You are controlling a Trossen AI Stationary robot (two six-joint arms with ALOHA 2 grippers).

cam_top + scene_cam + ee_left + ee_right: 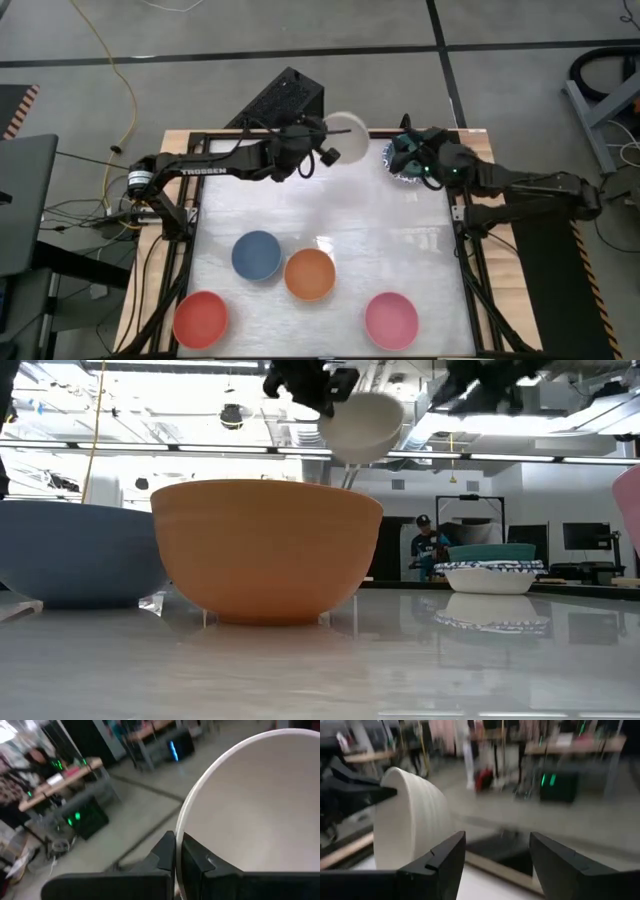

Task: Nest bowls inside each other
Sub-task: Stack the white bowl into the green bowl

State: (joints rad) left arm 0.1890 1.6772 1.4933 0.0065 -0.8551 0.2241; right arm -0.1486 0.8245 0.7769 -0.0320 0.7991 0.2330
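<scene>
Above the table's far edge, the left gripper [322,141] is clamped on the rim of a smooth cream bowl [345,137], holding it tilted in the air; the left wrist view shows 1 finger [162,855] outside the thin rim and 1 inside. Just beside it, over the far right corner, the right gripper [405,150] hovers with its jaws apart, holding nothing. Below it sits a shallow white bowl with a blue-patterned rim [489,574], a teal bowl [490,553] nested inside. On the glossy white table [420,250], 4 round, plain bowls stand empty toward the near edge: blue [256,254], orange [310,274], red [201,319] at the near left corner, pink [391,319].
</scene>
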